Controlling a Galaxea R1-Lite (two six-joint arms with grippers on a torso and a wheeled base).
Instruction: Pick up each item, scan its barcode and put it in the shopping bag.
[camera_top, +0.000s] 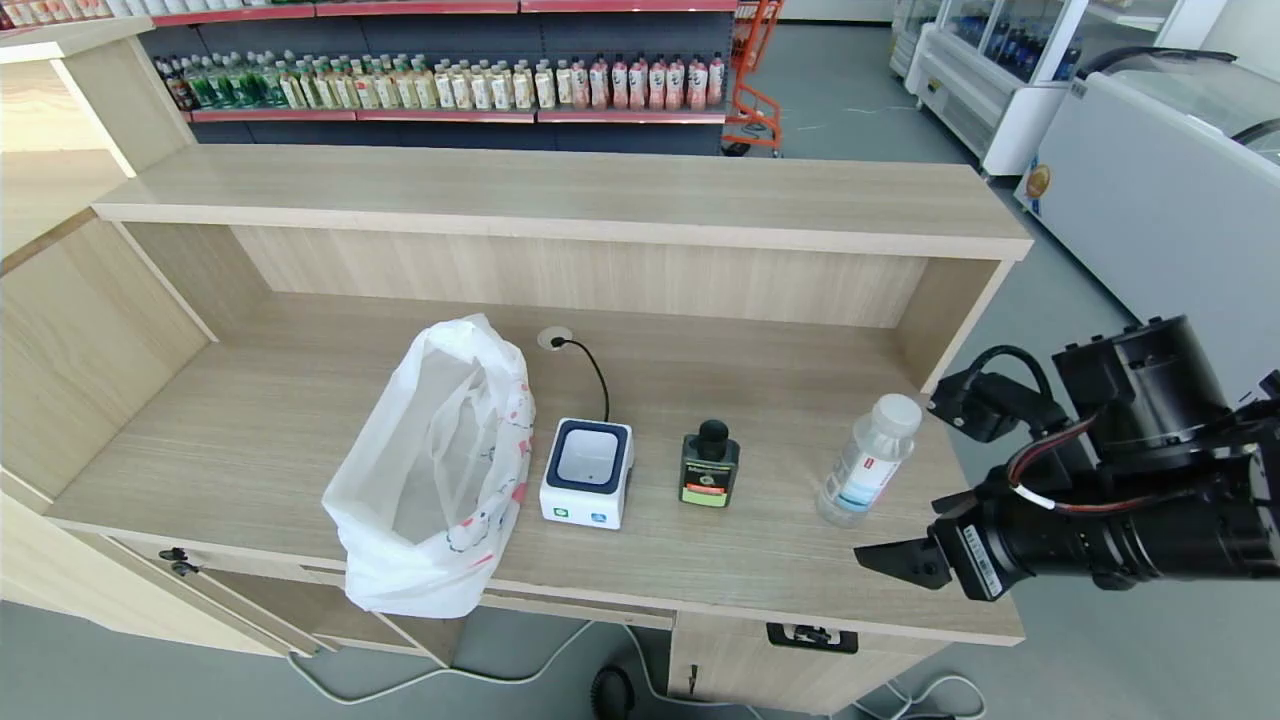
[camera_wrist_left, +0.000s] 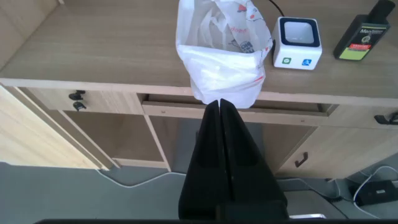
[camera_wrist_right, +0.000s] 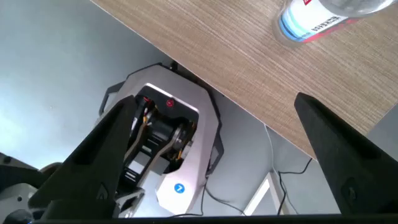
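On the wooden counter (camera_top: 250, 420) an open white shopping bag (camera_top: 430, 470) stands at the left. To its right sit a white barcode scanner (camera_top: 588, 470), a dark bottle with a black cap (camera_top: 710, 465) and a clear water bottle (camera_top: 868, 460). My right gripper (camera_top: 915, 482) hangs open just right of the water bottle (camera_wrist_right: 317, 15), at the counter's front right corner, fingers spread wide and empty. My left gripper (camera_wrist_left: 221, 106) is shut on nothing, high in front of the counter, pointing at the bag (camera_wrist_left: 221, 56). The scanner (camera_wrist_left: 298, 42) and dark bottle (camera_wrist_left: 362, 34) lie beyond it.
A raised wooden ledge (camera_top: 560, 200) walls the counter at the back and sides. The scanner's black cable (camera_top: 595, 375) runs to a hole behind it. Drawers (camera_wrist_left: 236, 112) sit under the front edge. Shelves of drinks (camera_top: 450, 85) and freezers (camera_top: 1150, 180) stand farther off.
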